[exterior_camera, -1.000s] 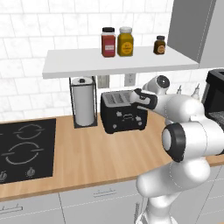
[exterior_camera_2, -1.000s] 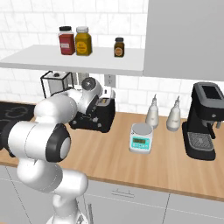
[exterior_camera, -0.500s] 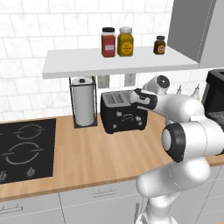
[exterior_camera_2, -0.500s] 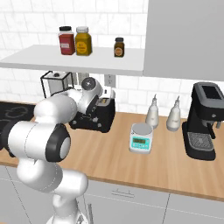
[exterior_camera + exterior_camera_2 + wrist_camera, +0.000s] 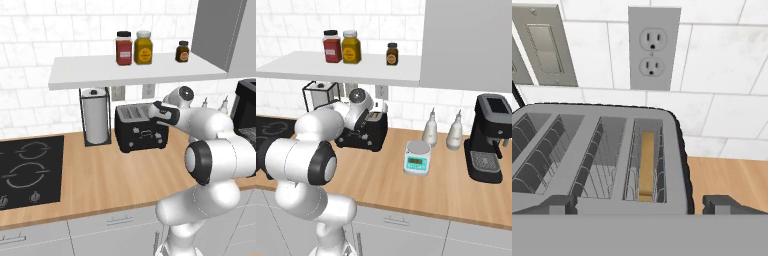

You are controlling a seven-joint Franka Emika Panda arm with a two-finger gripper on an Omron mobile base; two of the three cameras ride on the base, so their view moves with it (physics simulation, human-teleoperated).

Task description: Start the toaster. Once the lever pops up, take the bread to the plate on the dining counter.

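Where base views hide slots, bread (image 5: pixel 646 165) sits inside toaster (image 5: pixel 597 160); gripper (image 5: pixel 637 204) apparently spread.

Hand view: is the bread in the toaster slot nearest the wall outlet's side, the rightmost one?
Yes, the bread stands on edge in the rightmost slot of the toaster, and the other slots hold just wire racks.

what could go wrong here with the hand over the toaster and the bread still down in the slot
The bread sits deep in the rightmost slot of the toaster, edge-on between wire guides, so the open fingers may catch the wires or the slot rim instead of the slice. The hand hovers at the toaster's right end; pushing down off-centre might shove the toaster toward the paper towel holder rather than work a lever.
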